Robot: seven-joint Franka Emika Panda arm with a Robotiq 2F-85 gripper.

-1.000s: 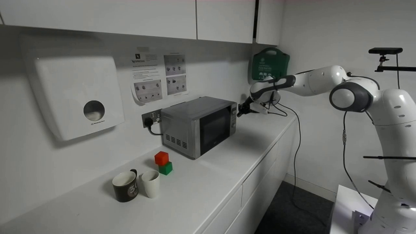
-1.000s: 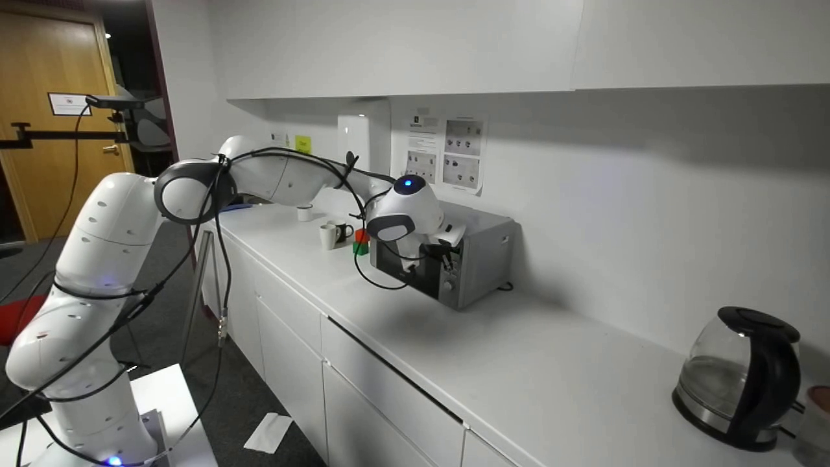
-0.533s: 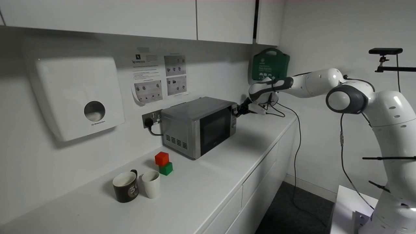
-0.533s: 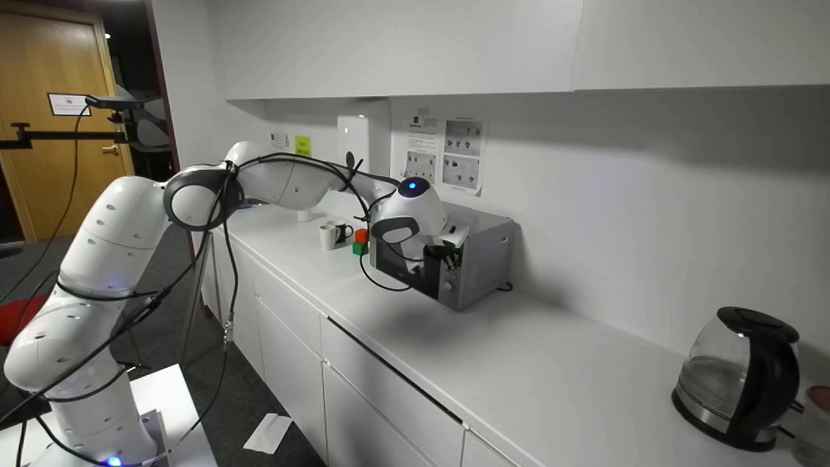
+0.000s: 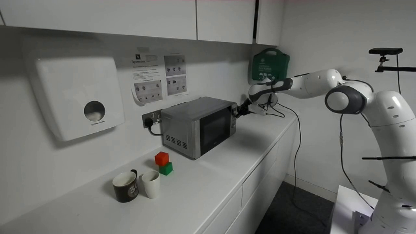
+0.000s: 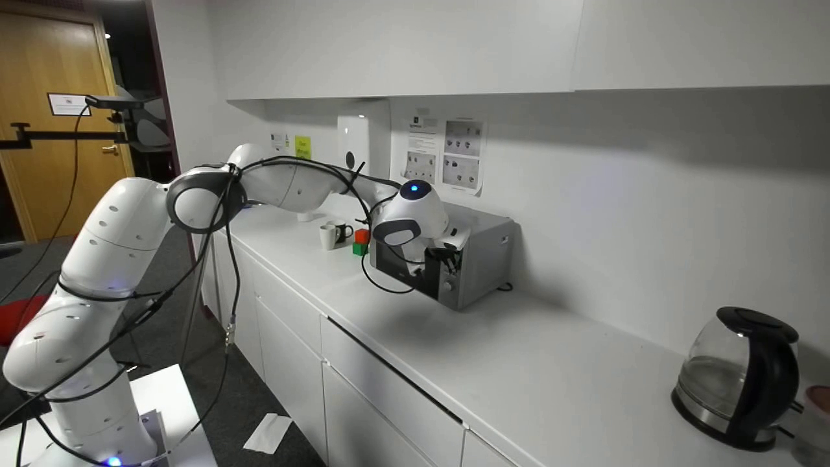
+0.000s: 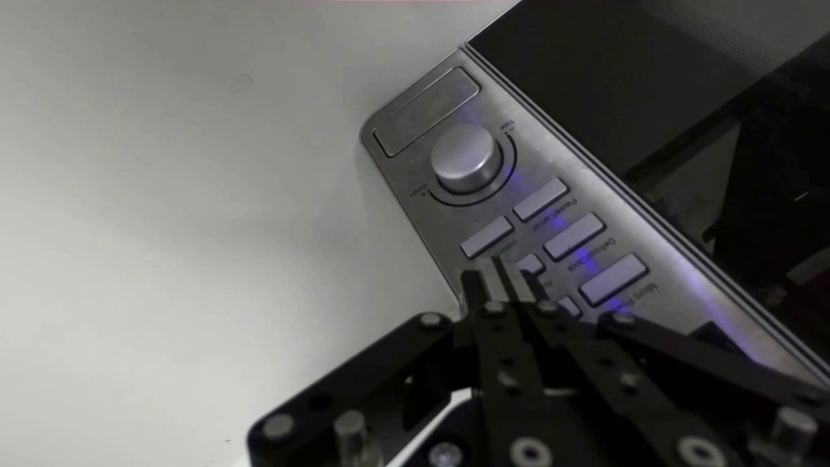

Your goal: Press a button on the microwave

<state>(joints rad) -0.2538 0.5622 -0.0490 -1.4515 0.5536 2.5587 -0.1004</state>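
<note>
The grey-silver microwave (image 5: 185, 112) stands on the counter against the wall, door shut; it also shows in an exterior view (image 6: 491, 256) with its panel side partly behind my hand. In the wrist view its control panel (image 7: 415, 185) shows a round knob (image 7: 463, 157) and several flat buttons, among them a button by the panel's edge (image 7: 487, 237). My gripper (image 7: 498, 275) is shut and empty. Its fingertips are at the panel, just below that button in the picture, and cover part of a smaller button (image 7: 530, 264). I cannot tell whether they touch the panel.
Stacked red (image 5: 162, 158) and green (image 5: 166, 168) blocks, a dark mug (image 5: 125, 187) and a white cup (image 5: 151, 184) stand beside the microwave. A kettle (image 6: 720, 373) stands farther along the counter. A green first aid case (image 5: 269, 64) hangs behind the arm. Cupboards (image 5: 224, 21) overhang the counter.
My gripper has moved only slightly, at the microwave's control panel. The arm has lowered and shifted slightly toward the microwave, mostly in the first half second. The microwave has not moved.
</note>
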